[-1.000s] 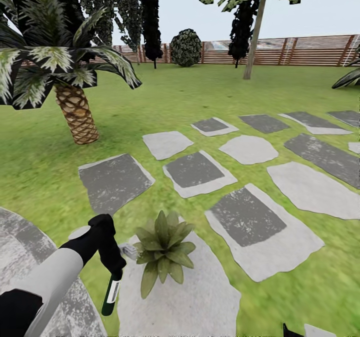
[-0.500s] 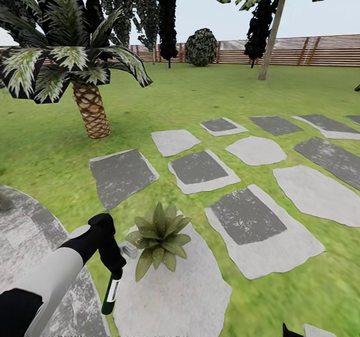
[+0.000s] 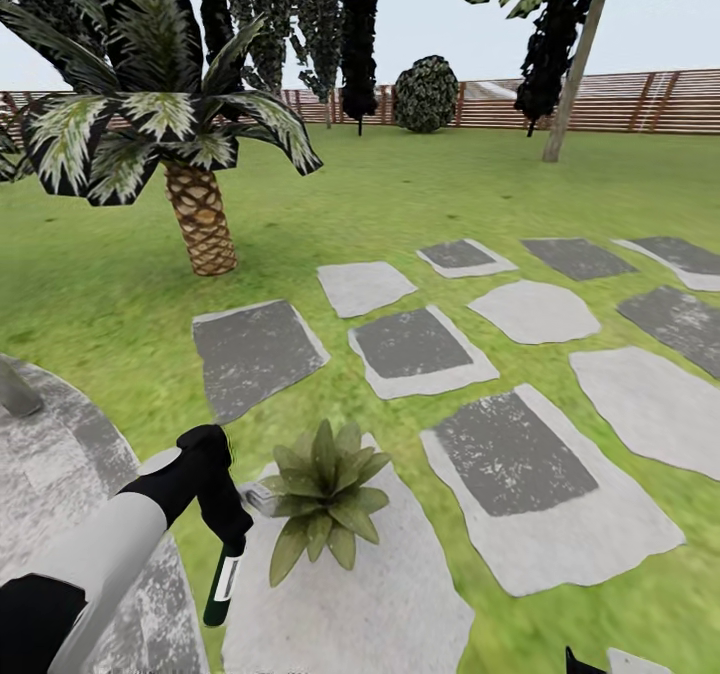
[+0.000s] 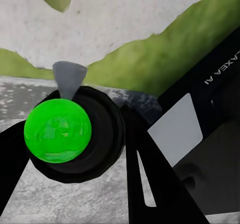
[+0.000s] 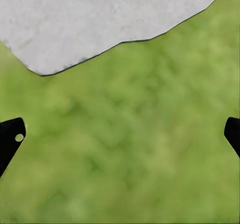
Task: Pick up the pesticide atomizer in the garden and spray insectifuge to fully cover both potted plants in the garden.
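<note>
**A:** Start at the jaws. What has the left gripper point(image 3: 226, 539) got?

**B:** It is clamped on the pesticide atomizer point(image 3: 222, 586), which hangs down from it at the near left of the head view, dark body low, white label facing us. The left wrist view looks along the bottle end-on, a round dark form with a bright green disc point(image 4: 58, 129) between the black fingers point(image 4: 147, 179).

**A:** And the right gripper point(image 5: 120, 134)?

**B:** Its jaws stand wide apart, nothing between them, just lawn point(image 5: 150, 149) and the edge of a pale stone point(image 5: 90, 19) below.

**A:** Where is the plant?

**B:** One potted plant point(image 3: 322, 495) sits just right of the bottle, on a pale stepping stone point(image 3: 380, 604). A small grey thing lies by its left leaves; I cannot tell what it is.

**A:** What changed over the last second?

**B:** The whole picture slid right: the palm point(image 3: 200, 219) and the fence point(image 3: 640, 102) shifted the same way, and more of the speckled patio point(image 3: 50, 474) came in at the left. That is the camera turning, not the things. The arm and bottle hold their place in the view.

**A:** Meaning for the task?

**B:** Pick-up looks done. I judge the robot is lining up on this plant. The bottle hangs low beside the leaves; whether its spray head faces them I cannot tell.
</note>
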Motion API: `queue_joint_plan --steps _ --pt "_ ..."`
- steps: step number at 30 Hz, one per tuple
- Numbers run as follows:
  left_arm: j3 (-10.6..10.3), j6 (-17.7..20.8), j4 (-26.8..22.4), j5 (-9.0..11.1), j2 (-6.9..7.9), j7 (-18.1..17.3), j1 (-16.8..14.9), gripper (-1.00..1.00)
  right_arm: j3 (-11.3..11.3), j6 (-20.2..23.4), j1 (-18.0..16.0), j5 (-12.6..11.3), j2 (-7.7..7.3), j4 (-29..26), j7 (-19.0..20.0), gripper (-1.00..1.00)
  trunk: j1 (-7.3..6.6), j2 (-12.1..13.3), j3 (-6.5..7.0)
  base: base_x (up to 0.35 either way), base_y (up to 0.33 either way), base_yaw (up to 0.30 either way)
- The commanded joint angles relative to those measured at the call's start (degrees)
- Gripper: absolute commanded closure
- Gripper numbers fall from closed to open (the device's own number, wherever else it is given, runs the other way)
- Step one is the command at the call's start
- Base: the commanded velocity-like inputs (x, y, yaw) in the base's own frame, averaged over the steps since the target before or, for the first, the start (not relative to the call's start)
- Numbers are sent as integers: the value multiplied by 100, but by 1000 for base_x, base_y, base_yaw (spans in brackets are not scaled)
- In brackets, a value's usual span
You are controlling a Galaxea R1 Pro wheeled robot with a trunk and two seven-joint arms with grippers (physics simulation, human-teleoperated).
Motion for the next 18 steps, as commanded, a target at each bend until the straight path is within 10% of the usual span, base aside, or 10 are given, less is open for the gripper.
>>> queue_joint_plan --steps 1,18 --pt "-24 60 -7 -40 4 -56 -2 100 -40 -24 -6 61 4 8 -4 -100 -1 -2 -5 4 0 274" --pt "-24 60 -5 -40 -11 -48 -1 100 -40 -24 -6 61 5 8 -4 -100 -1 -2 -5 63 -162 162"
